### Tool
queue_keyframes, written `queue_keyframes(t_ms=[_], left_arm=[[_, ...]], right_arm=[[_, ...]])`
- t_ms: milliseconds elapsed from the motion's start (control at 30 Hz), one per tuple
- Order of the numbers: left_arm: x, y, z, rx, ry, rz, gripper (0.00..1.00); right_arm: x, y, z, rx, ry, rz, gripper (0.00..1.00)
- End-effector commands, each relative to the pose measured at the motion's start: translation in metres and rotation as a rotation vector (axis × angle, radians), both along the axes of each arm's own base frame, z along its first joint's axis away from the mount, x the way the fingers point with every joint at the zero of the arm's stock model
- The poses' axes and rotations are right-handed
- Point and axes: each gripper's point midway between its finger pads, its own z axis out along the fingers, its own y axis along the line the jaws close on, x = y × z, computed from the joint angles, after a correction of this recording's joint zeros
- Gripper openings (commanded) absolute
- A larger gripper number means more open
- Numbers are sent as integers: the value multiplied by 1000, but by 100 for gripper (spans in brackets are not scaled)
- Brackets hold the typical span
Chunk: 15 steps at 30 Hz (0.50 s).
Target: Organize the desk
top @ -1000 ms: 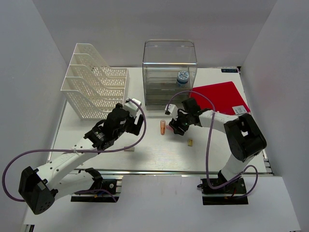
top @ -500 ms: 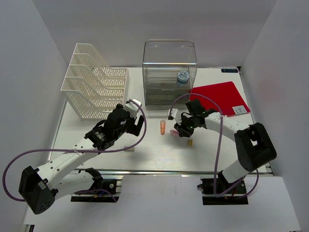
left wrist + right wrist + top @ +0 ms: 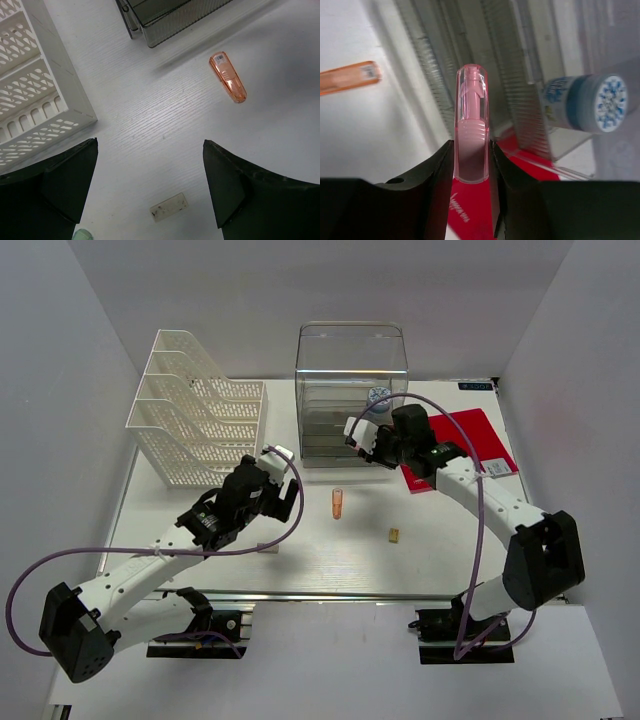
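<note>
Right gripper (image 3: 368,437) is up at the front right corner of the clear drawer box (image 3: 350,370), its fingers (image 3: 437,170) pinched partway in on a pink marker (image 3: 471,125) with a clear cap. The marker's tip points at the drawer fronts. Just beside it, behind the box's clear wall, sits a blue-capped bottle (image 3: 592,102), and the red folder (image 3: 465,435) lies under the wrist.

Over on the other side, the left gripper (image 3: 282,483) hovers with its fingers (image 3: 60,175) spread wide and nothing between them.

The desk (image 3: 200,530), white and flat, runs beneath both arms with its metal rail at the near edge. On it an orange marker (image 3: 338,503) lies alone in front of the box. A small tan piece (image 3: 394,534) lies to its right, and a little white tab (image 3: 169,207) sits below the left gripper. The white mesh file rack (image 3: 195,410) stands at the far left.
</note>
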Motion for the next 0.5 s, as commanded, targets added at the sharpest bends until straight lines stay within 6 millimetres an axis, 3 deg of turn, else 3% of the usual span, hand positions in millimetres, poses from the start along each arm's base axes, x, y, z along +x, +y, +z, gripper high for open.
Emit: queue_keyframes(t_ms=[0, 67, 200, 333, 433, 467], left_arm=[[0, -1, -5, 9, 1, -9, 95], [1, -2, -7, 14, 7, -9, 96], [1, -1, -10, 24, 15, -6, 96], [1, -2, -10, 21, 13, -8, 96], [1, -2, -8, 16, 10, -10, 97], [0, -3, -8, 14, 10, -13, 97]], right_arm=[[42, -1, 25, -48, -212, -45, 0], [55, 0, 34, -74, -265, -48, 0], [68, 6, 19, -128, -256, -5, 0], [64, 14, -2, -152, -212, 49, 1], [71, 12, -5, -158, -219, 21, 10], [74, 13, -7, -158, -221, 14, 23]])
